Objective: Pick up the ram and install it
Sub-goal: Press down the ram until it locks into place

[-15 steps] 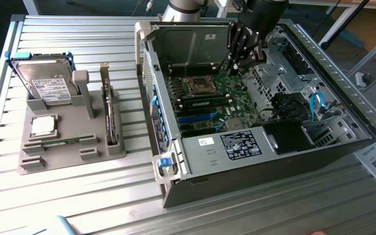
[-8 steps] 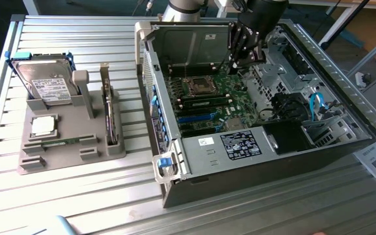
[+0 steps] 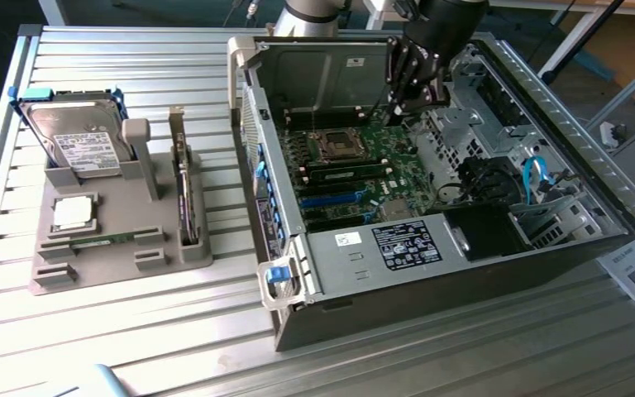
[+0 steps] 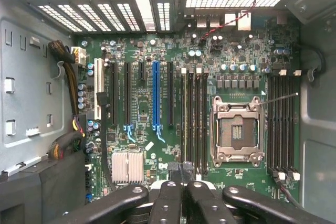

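Ram: green stick lying flat in grey holder, lower left of exterior view, just below square chip. Hard drive stands upright higher in frame. Gripper inside open computer case, upper middle of frame, over motherboard, well apart from ram. Fingers pressed together above 4 memory slots beside processor socket. Cannot tell if anything thin sits between them.
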